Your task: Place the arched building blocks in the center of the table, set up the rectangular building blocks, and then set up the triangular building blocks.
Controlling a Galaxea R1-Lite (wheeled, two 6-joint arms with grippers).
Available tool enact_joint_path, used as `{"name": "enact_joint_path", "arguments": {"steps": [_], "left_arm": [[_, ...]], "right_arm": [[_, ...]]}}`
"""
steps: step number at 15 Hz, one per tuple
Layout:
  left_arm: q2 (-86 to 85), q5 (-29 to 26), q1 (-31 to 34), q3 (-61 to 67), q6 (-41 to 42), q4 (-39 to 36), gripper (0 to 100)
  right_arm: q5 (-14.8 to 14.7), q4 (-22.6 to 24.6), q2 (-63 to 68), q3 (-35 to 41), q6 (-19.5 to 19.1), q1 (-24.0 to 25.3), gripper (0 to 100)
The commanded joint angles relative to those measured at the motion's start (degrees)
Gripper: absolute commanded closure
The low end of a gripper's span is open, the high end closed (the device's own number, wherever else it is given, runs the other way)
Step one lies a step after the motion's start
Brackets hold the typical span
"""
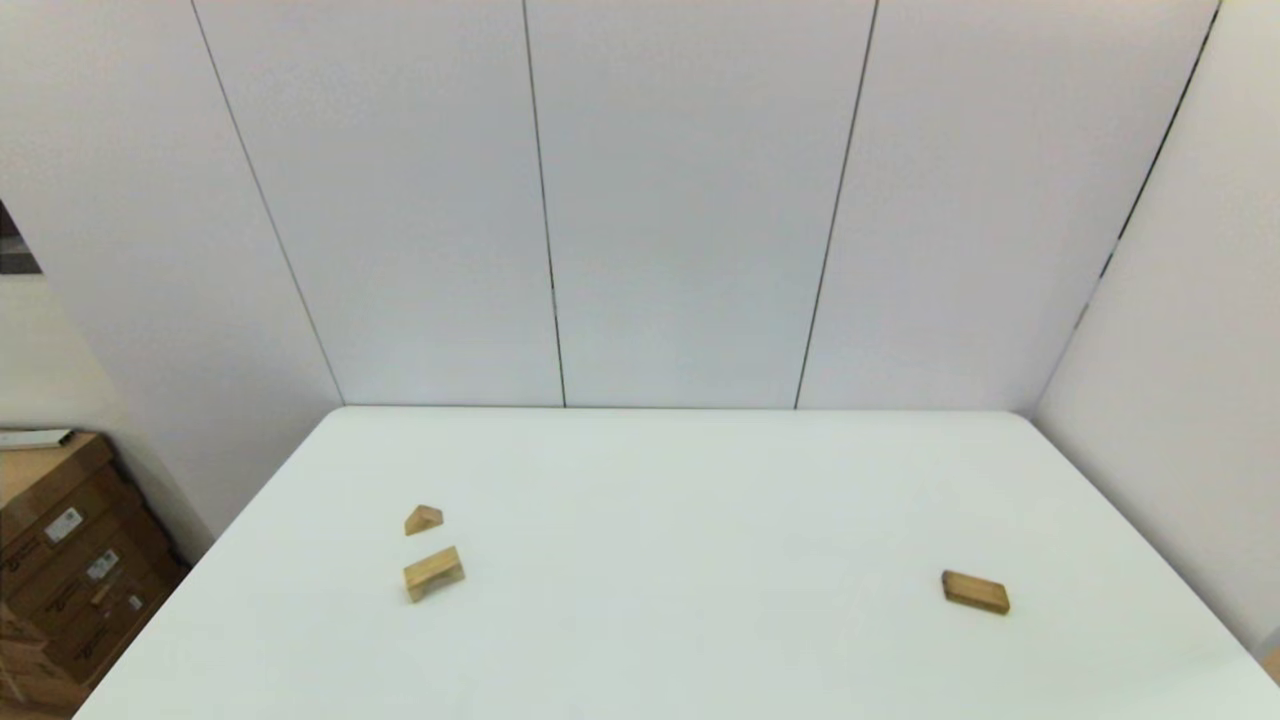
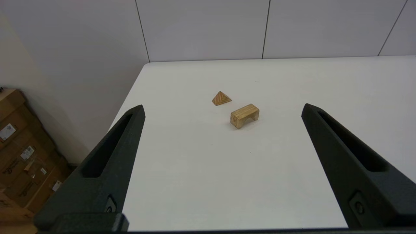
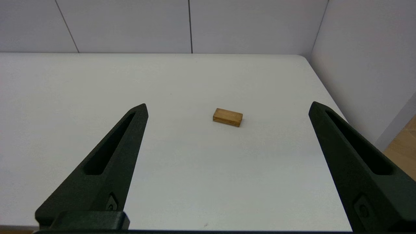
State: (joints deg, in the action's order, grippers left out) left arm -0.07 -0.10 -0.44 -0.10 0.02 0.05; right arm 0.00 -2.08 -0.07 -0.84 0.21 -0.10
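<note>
The white table [image 1: 640, 500] meets grey wall panels [image 1: 690, 200]; cardboard boxes [image 1: 60, 560] stand off its left edge. On the table's left lie the arched block [image 1: 433, 573] and, just behind it, the triangular block [image 1: 423, 519]; the rectangular block [image 1: 975, 591] lies flat, far right. Left gripper [image 2: 222, 110] and right gripper [image 3: 227, 109] hang spread wide, empty, near the table's front edge.

Neither arm shows in the head view. Table [image 1: 640, 640] near edge and both near corners are cut off at the frame bottom. Boxes [image 1: 60, 560] are clipped by the left edge, labels too small to read. In both wrist views the finger bases run off the bottom edge. Arch [image 1: 433, 573] cut-out barely visible from the head; slab [image 1: 975, 592] underside hidden.
</note>
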Motion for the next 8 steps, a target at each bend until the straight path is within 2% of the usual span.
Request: {"name": "enact_joint_path", "arguments": {"steps": [1, 8], "left_arm": [[0.07, 0.01, 0.0, 0.01, 0.06, 0.04, 0], [0.07, 0.01, 0.0, 0.01, 0.06, 0.04, 0]], "right_arm": [[0.0, -0.02, 0.07, 0.05, -0.03, 0.01, 0], [0.0, -0.02, 0.07, -0.04, -0.03, 0.01, 0]]}}
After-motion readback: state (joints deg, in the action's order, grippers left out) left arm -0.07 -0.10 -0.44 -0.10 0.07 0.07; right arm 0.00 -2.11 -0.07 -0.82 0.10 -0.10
